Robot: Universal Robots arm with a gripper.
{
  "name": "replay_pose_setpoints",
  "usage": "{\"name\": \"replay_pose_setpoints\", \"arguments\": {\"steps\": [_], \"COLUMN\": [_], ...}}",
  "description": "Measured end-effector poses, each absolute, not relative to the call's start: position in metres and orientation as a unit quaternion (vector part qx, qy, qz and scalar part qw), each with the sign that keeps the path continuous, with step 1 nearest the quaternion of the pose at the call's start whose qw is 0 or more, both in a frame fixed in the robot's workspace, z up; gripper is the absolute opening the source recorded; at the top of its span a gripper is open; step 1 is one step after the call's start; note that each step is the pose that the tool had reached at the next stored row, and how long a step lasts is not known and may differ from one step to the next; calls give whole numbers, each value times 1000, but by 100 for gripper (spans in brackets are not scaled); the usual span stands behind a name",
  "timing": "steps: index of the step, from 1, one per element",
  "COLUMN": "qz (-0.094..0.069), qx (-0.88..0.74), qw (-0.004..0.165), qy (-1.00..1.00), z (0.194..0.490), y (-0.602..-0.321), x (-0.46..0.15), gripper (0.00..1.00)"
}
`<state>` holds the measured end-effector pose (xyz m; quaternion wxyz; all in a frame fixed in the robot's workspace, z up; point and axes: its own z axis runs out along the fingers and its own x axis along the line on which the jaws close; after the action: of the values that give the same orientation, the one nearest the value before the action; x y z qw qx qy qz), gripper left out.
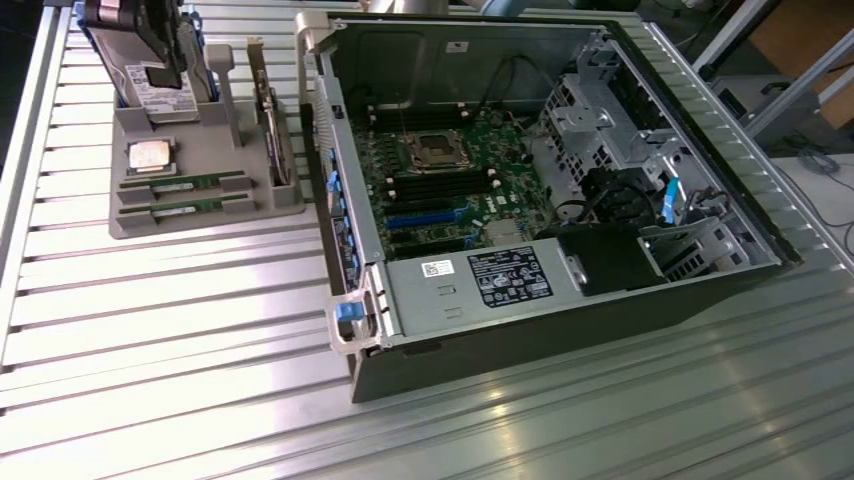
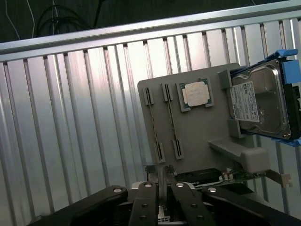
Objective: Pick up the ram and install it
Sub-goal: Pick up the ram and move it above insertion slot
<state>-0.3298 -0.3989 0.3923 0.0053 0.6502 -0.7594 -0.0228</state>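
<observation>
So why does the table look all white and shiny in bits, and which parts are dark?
Exterior view: light glares off the ribbed metal table in pale streaks, while the inside of the computer case lies in shade. Wrist view: the same ribs shine brightest near the table's edge, the grey tray looks evenly lit, and past that edge it is nearly black.

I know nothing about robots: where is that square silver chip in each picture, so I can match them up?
Exterior view: the chip lies on the grey holder at the exterior view's left, between the hard drive and the ram sticks.
Wrist view: same holder, chip between ram sticks and hard drive.
Shared landmark: the hard drive.
</observation>
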Motion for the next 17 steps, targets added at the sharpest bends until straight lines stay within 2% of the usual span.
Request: {"name": "replay_pose_setpoints", "arguments": {"steps": [1, 2, 17], "qz": [-23, -23, -24], "qx": [650, 650, 651], "qw": [5, 5, 4], "qy": [-759, -759, -759], "z": [392, 392, 382], "y": [-399, -399, -399], "x": [-330, -330, -330], "gripper": [23, 30, 30]}}
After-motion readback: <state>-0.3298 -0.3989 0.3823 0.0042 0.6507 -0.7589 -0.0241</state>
